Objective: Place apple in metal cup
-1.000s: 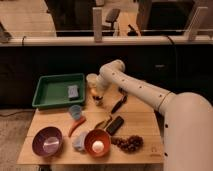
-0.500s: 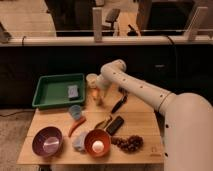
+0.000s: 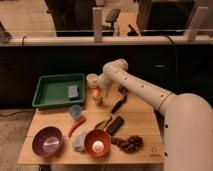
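The apple (image 3: 95, 93), small and orange-red, sits near the tip of my gripper (image 3: 98, 96) on the back middle of the wooden table (image 3: 145, 120). The gripper is open above the table top and does not hold the apple. The metal cup (image 3: 92, 79) stands upright just behind and slightly left of the apple, next to the green tray. My white arm reaches in from the right and hides part of the table behind the cup.
A green tray (image 3: 52, 92) holding a grey block is at back left. A small blue cup (image 3: 75, 111), a red-orange pepper (image 3: 76, 125), a purple bowl (image 3: 47, 141), an orange bowl (image 3: 90, 137) holding a white ball (image 3: 98, 146), grapes (image 3: 130, 143) and black items (image 3: 115, 125) lie in front.
The gripper has opened wider and shifted a little, and the apple has stayed put. Everything else on the table is unmoved.
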You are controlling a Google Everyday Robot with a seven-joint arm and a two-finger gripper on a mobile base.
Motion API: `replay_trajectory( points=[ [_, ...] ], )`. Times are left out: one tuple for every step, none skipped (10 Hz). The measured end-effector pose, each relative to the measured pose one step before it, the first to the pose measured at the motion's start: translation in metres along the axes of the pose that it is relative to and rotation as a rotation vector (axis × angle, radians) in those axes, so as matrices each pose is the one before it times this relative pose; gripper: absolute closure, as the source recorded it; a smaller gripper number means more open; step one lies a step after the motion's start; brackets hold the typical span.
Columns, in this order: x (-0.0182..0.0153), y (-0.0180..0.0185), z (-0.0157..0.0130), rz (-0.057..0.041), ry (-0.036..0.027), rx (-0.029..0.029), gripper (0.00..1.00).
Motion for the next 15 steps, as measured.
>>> replay_trajectory(
  points=[
    [0.00420, 0.00232, -0.00120, 0.00439, -0.00120, -0.00192, 0.20],
    [0.00060, -0.00099, 0.00017, 0.00251, -0.00350, 0.00014, 0.20],
    [-0.00098, -0.00216, 0.00155, 0.00051, -0.00628, -0.00180, 0.20],
    [0.00058, 0.00040, -0.00024, 0.00033, 0.00096, -0.00099, 0.20],
    [0.00102, 0.00089, -0.00055, 0.00166, 0.00098, 0.00007, 0.20],
    [0.00040, 0.00029, -0.00025, 0.00064, 0.00041, 0.00016, 0.20],
    [-0.00026, -0.00026, 0.00012, -0.00045, -0.00021, 0.00000, 0.20],
    [-0.00076, -0.00057, 0.00051, -0.00119, -0.00078, -0.00020, 0.20],
    [-0.00066, -0.00062, 0.00034, -0.00114, -0.00058, 0.00001, 0.20],
    [-0.00015, -0.00006, 0.00013, -0.00023, -0.00018, -0.00011, 0.20],
    [0.00014, 0.00011, -0.00008, 0.00019, 0.00015, 0.00004, 0.20],
    [0.00002, 0.00008, 0.00004, 0.00013, -0.00006, -0.00007, 0.20],
    [-0.00012, 0.00001, 0.00020, -0.00011, -0.00021, -0.00018, 0.20],
    [0.00005, 0.00007, -0.00002, 0.00002, 0.00006, -0.00003, 0.20],
    [-0.00005, 0.00008, 0.00005, 0.00000, -0.00011, -0.00013, 0.20]
  ],
)
